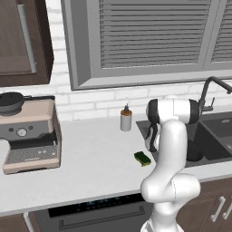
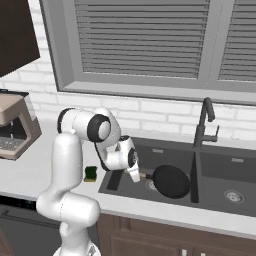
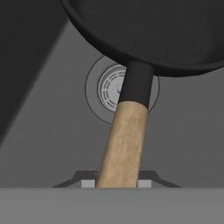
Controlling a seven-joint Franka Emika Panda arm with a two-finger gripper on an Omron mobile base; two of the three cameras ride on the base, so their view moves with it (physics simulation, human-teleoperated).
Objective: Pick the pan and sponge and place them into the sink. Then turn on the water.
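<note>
Coffee machine [image 1: 29, 136]: sitting far to the left of the gripper on the table [image 1: 90, 167], carrying a dark pot-like vessel [image 1: 11, 100] on its top.
Soap bottle [image 1: 126, 118]: standing upright on the table near the back wall, left of the gripper and behind it.
Sponge [image 2: 90, 173]: lying flat on the table just left of the sink's edge, beside the arm's lower link and left of the gripper; nothing is touching it.
Gripper [image 2: 136, 175]: reaching down over the left basin and grasping the pan by the near end of its wooden handle; in the hand view the two dark fingertips [image 3: 88, 183] are sitting on either side of the handle.
Pan [image 2: 171, 181]: stretching away to the right of the gripper, its black bowl tilting over the left basin; in the hand view the handle is crossing in front of the round steel drain [image 3: 110, 87]. Whether the bowl is touching the basin floor cannot be told.
Sink [image 2: 220, 165]: lying under and to the right of the gripper.
Tap [image 2: 201, 130]: rising right of the gripper, behind the divider between the basins.
</note>
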